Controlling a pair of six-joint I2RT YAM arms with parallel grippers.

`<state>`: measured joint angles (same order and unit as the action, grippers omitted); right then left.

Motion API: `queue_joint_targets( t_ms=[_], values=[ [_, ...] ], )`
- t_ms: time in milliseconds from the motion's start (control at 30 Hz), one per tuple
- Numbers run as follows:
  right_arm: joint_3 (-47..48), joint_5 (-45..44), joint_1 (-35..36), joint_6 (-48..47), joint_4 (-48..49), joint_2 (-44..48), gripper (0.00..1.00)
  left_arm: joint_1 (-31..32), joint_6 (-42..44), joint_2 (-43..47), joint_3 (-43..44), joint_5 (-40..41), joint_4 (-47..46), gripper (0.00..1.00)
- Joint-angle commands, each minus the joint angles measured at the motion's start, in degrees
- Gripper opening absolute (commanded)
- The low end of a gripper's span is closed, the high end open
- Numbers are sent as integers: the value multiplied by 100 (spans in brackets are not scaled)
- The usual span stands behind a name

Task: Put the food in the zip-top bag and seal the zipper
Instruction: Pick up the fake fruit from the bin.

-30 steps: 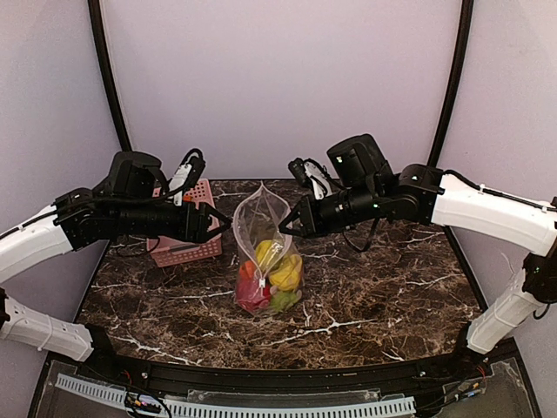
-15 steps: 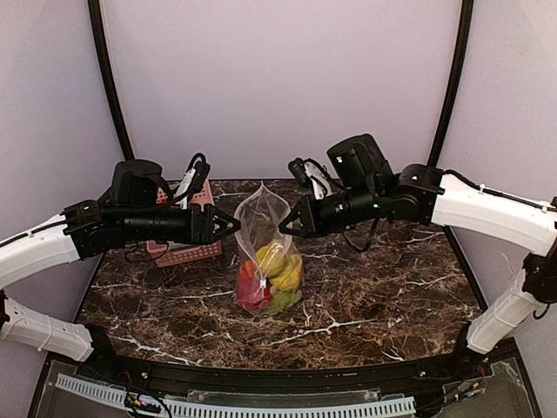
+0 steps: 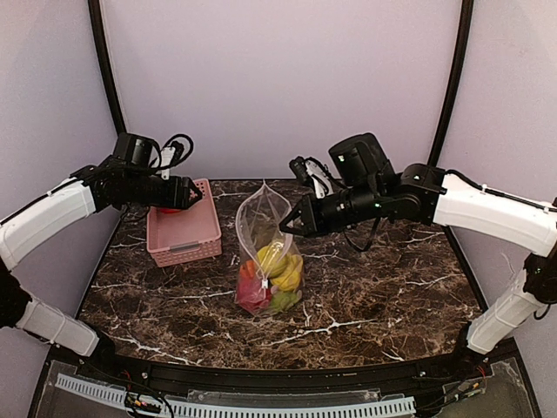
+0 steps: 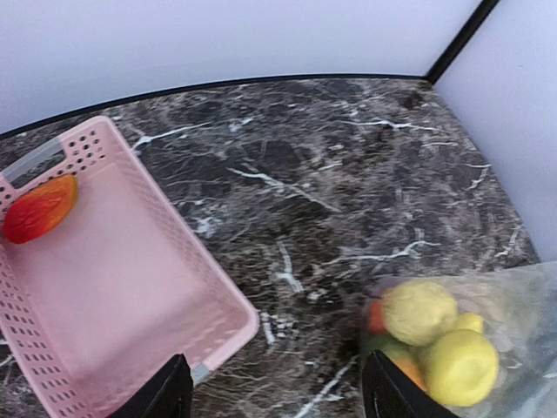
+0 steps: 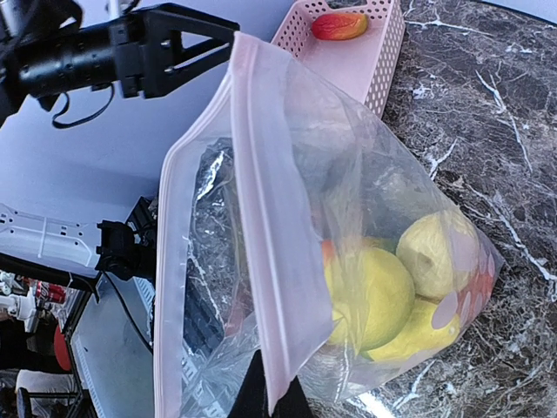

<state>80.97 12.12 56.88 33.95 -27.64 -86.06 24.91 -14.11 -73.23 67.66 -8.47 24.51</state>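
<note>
The table (image 3: 374, 287) carried two containers, and the risks started with the bigger one. The pink basket (image 3: 183, 231) was light and loose, so if my left hand (image 4: 274, 396) came down crooked, a finger could have caught its wall and shoved it away rather than reaching inside. That hand hovered above the basket's near corner, fingers spread wide with nothing between them.

The zip-top bag (image 3: 265, 252) stood upright in the middle of the table, just beside the basket. It was propped only by my right hand (image 5: 265, 392), pinched shut on its rim. Had that pinch slipped, I judged the bag would slump and the mouth would fold shut or spill.

As for contents, the bag held most of the food (image 5: 374, 296): yellow pieces on top, with red, orange and green below. The basket held a single red-orange piece (image 4: 39, 209), tucked into a far corner against the wall, an awkward spot to grip. The zipper (image 5: 261, 218) lay unsealed, the mouth gaping, so sealing had to wait for that last piece.
</note>
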Motion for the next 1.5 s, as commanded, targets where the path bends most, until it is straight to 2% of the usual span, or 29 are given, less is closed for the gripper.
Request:
queue_joint_targets(
  t_ms=[0, 100, 233, 500, 900, 1167, 1467],
  values=[
    [-82, -69, -13, -11, 145, 215, 0, -615, 1404, -655, 155, 721, 382, 67],
    [-115, -73, -11, -12, 145, 238, 0, -929, 1969, -1002, 131, 1004, 10, 67],
    [-149, -62, -15, -13, 181, 256, 0, -1481, 2251, -1469, 262, 666, -207, 66],
    [-137, 8, -11, -36, 219, 293, 0, -1801, 2835, -2150, 466, 672, -794, 66],
    [-128, -147, -12, 15, 136, 379, 0, -2026, 3133, -3641, 1639, 690, -808, 69],
    [84, -122, -11, -12, -9, 134, 0, -2054, 3376, -4211, 2022, 872, -1063, 72],
    [150, -143, -16, -3, -73, 53, 0, -2097, 3621, -4800, 2602, 1098, -934, 73]
  ],
)
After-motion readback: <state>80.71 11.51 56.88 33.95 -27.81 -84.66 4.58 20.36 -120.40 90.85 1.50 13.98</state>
